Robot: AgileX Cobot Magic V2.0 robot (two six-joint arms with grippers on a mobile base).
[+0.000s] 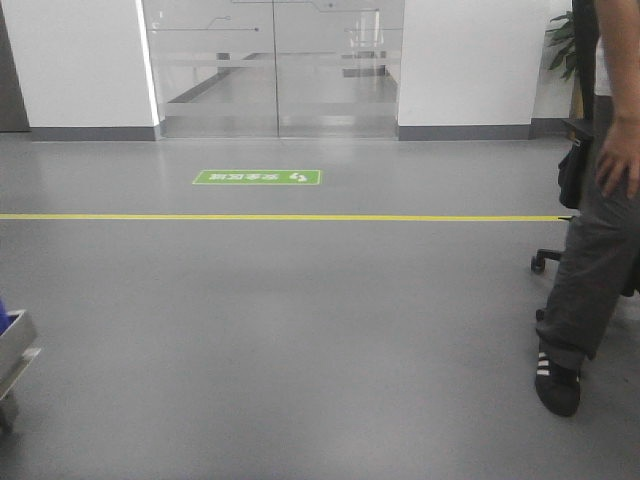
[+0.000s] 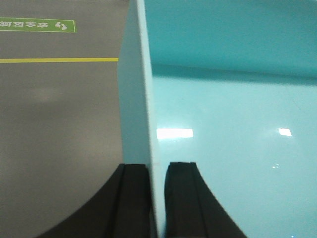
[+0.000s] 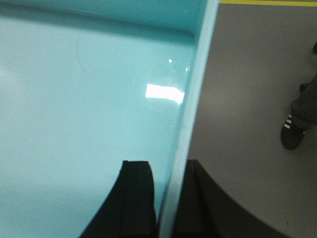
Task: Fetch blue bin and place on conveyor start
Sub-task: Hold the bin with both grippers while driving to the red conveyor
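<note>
Slippage is my worry: my left pincer [image 2: 156, 198] and right pincer [image 3: 167, 203] each clamp only a thin smooth side wall of the blue bin [image 2: 223, 148], held between them above the floor [image 2: 59, 124]. Uneven arm motion could twist it free, and a bystander [image 1: 590, 250] sits near.

Grey floor [image 1: 300, 340] throughout, crossed from the left edge by a thin yellow line [image 1: 280, 217]. Just beyond it, a green floor sign [image 1: 257, 177] with white marks. At the back, glass doors [image 1: 275, 65] between white walls [image 1: 75, 60]. At the right edge, a person [image 1: 592, 250] seated in dark trousers, black white-striped shoe [image 1: 557, 382] flat on the floor; a chair caster [image 1: 539, 264] behind the leg. Plant leaves [image 1: 562, 38] top right. Grey metal tray corner [image 1: 18, 345] lower left.
</note>
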